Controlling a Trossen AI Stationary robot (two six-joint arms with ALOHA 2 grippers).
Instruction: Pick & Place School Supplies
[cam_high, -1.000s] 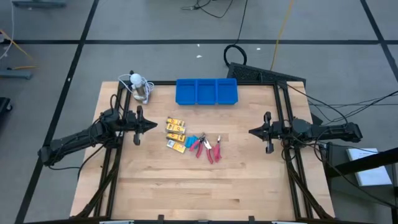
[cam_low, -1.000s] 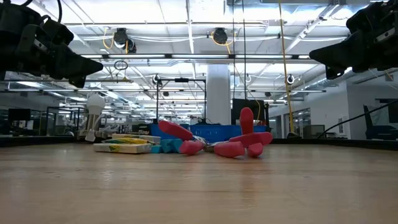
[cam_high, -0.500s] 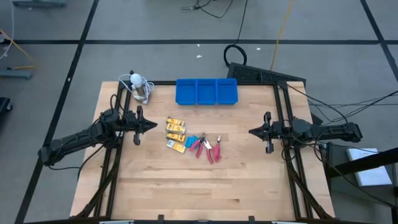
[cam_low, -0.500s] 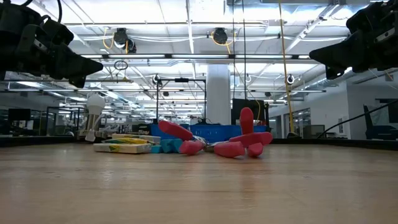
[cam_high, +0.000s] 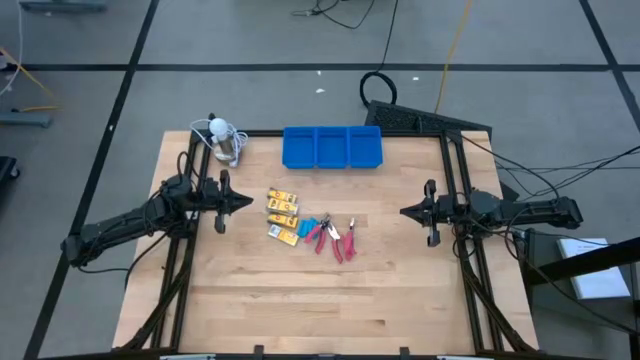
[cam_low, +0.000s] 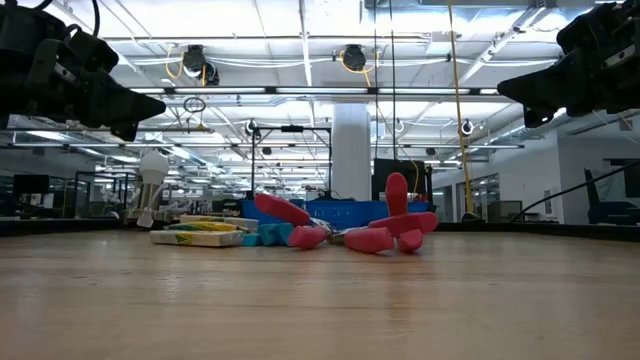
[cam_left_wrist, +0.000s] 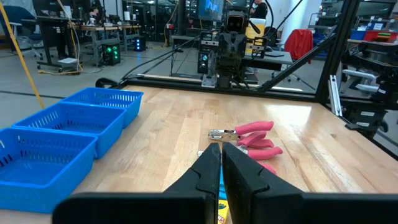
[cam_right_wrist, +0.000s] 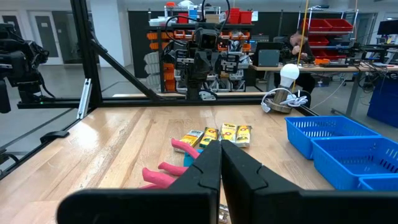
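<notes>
The school supplies lie in a cluster mid-table: four yellow-orange packets (cam_high: 283, 216), small light-blue pieces (cam_high: 312, 224) and pink-handled tools (cam_high: 336, 238), all flat on the wood. My left gripper (cam_high: 249, 202) hovers above the table to the left of the packets, fingers shut and empty (cam_left_wrist: 221, 149). My right gripper (cam_high: 403, 212) hovers to the right of the pink tools, shut and empty (cam_right_wrist: 220, 146). In the low view both grippers hang high above the cluster (cam_low: 300, 232).
A blue three-compartment tray (cam_high: 332, 146) sits at the table's far edge. A white round object with a coiled cable (cam_high: 222, 137) stands at the far left corner. Bare wood (cam_high: 320, 300) spreads across the near half. A person sits at a desk beyond the table (cam_right_wrist: 300, 45).
</notes>
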